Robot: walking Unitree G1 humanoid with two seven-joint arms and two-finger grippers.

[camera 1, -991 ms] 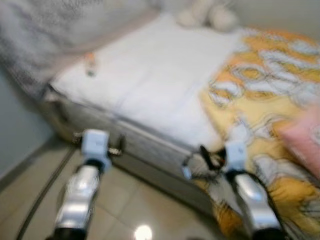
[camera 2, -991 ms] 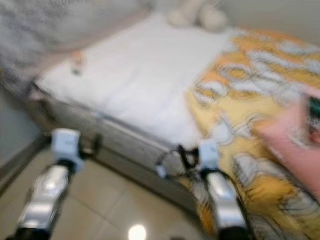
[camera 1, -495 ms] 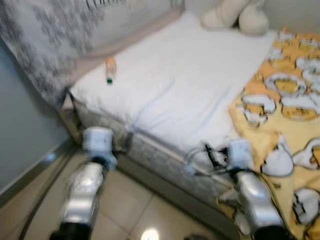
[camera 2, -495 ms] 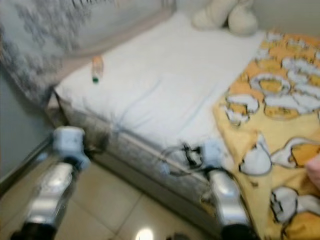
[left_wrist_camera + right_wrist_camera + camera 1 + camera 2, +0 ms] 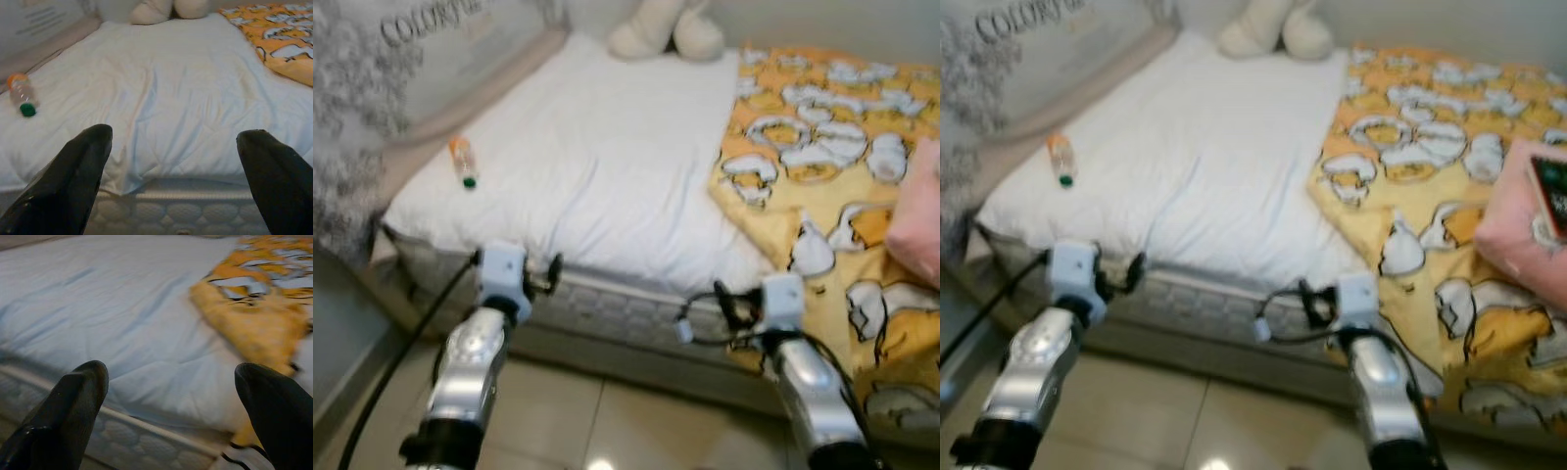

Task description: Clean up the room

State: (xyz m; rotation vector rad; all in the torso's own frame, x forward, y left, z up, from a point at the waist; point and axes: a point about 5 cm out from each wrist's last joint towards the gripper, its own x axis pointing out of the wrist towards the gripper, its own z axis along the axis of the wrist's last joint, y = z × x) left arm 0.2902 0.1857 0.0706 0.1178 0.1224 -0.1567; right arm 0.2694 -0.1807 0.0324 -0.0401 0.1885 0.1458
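Two tools spread wide, I see: left tool (image 5: 171, 147) faces the bed (image 5: 607, 166), bottle (image 5: 463, 162) well ahead-left; right tool (image 5: 171, 382) empty.

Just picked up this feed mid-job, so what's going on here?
The robot stands at the edge of a bed, facing it. Both grippers are open and holding nothing: the left gripper and the right gripper are raised near the mattress edge. A small bottle with an orange label and green cap lies on the white sheet toward the robot's left. A yellow patterned blanket covers the right side, with a pink pillow on it and a stuffed toy at the far end.
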